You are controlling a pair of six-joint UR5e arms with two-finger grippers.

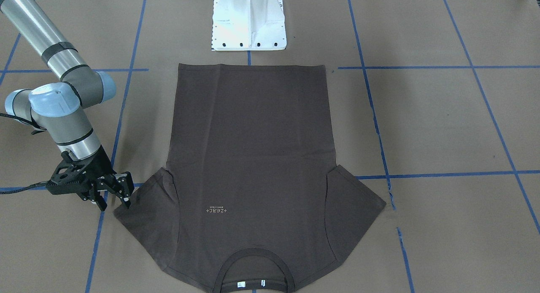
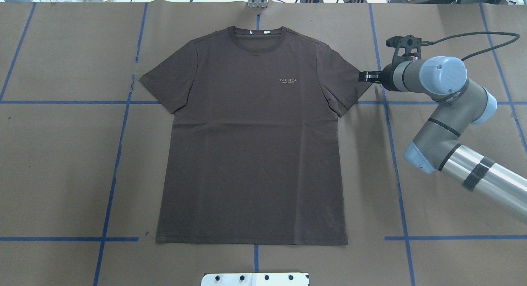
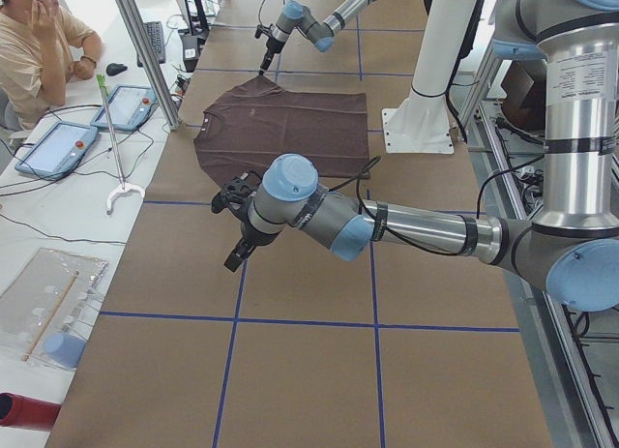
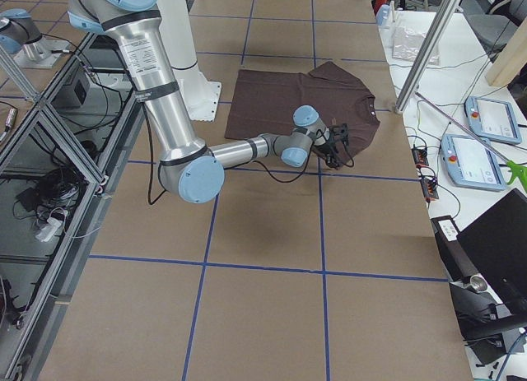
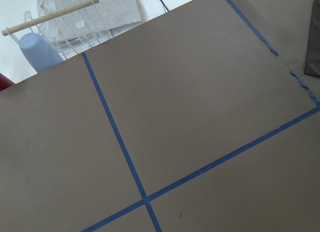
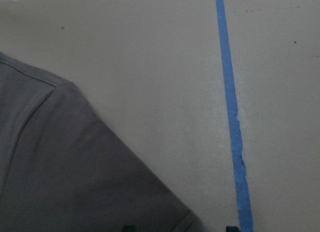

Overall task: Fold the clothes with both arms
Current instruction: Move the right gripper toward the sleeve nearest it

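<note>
1. Right gripper (image 1: 115,203): the fingers are apart. Both fingertips (image 6: 129,228) poke in at the bottom of the right wrist view with a clear gap between them.
2. The corner of the T-shirt (image 2: 251,146) sleeve (image 6: 100,182) sits in that gap. The hem edge lies between the tips and isn't pinched. Can't tell if the tips actually touch the cloth.
3. Just beside the outer fingertip a blue tape line (image 6: 231,117) runs across the brown-papered table (image 1: 443,124).
4. Out from the fingers, the rest of the shirt lies flat and front up with both sleeves spread and the pale chest lettering (image 2: 288,80) showing. The collar (image 2: 257,32) is on the side away from the robot and the bottom hem is toward the white pedestal (image 1: 249,20).
5. Behind the fingers, the right arm (image 2: 444,96) bends at the elbow and runs off the edge of the overhead view.
6. Left gripper (image 3: 237,254): it only shows in the side view, so I can't tell if its fingers are apart or together. It hangs over bare paper near a tape line, well apart from the shirt. Its wrist camera sees mostly paper and tape.
</note>
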